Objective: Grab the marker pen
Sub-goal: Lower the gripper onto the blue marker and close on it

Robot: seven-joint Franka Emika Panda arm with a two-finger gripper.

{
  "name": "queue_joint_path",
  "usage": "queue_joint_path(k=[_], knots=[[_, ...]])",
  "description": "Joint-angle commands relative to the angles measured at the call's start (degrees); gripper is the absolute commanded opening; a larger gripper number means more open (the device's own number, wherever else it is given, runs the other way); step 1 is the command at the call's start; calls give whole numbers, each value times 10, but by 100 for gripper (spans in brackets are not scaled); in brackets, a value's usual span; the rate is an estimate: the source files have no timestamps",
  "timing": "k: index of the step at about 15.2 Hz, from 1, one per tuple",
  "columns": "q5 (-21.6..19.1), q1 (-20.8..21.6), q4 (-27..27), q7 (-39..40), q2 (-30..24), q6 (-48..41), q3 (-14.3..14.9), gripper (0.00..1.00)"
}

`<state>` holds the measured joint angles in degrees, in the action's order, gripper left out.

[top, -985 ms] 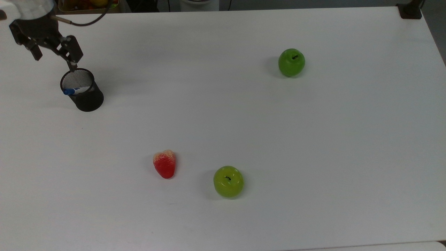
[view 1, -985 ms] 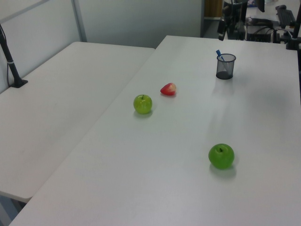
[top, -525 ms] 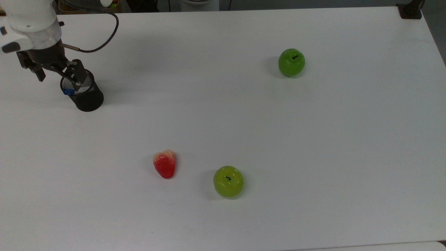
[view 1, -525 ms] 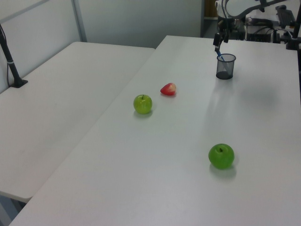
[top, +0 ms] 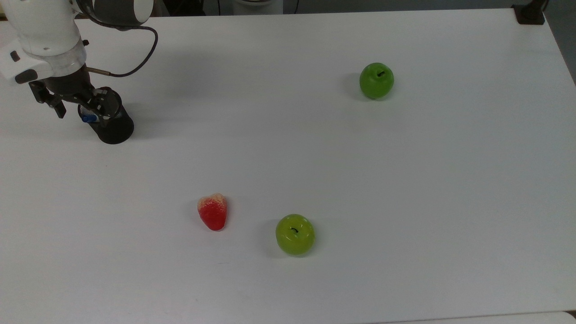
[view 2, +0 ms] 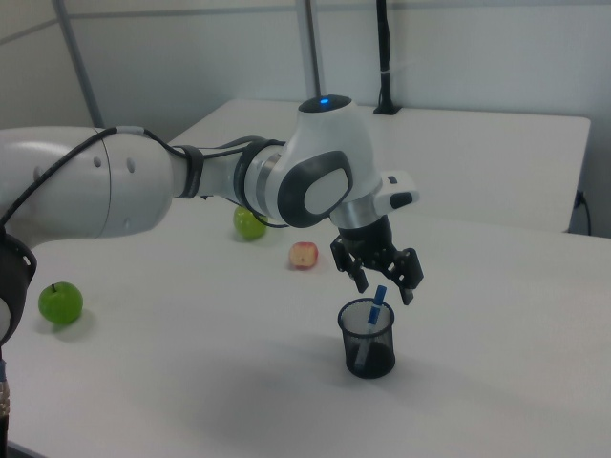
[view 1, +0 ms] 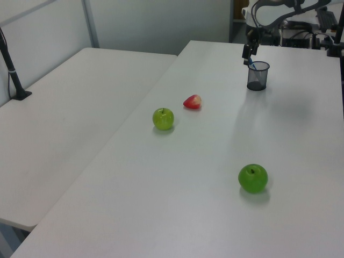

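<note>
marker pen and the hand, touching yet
Cannot tell. In the right view the hand straddles the blue cap of the marker pen in the mesh cup, but neither contact nor a gap shows plainly.

In the top view we see just the blue tip of the pen [top: 89,118]; the hand [top: 83,108] covers the rest of it and most of the cup's [top: 113,128] mouth. In the right view the mesh veils the pen's [view 2: 372,320] lower barrel, and the arm [view 2: 86,186] is cut off at the right view's left edge. In the left view the hand [view 1: 249,54] is too small for us to read its fingers.
</note>
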<state>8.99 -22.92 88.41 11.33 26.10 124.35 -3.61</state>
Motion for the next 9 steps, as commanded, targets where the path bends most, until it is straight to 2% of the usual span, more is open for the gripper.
queue_joint_path(k=[1, 5, 9], knots=[[0, 2, 16, 7, -8, 17, 0, 71], [0, 3, 16, 6, -8, 15, 0, 43], [-1, 3, 16, 4, -10, 13, -1, 25]])
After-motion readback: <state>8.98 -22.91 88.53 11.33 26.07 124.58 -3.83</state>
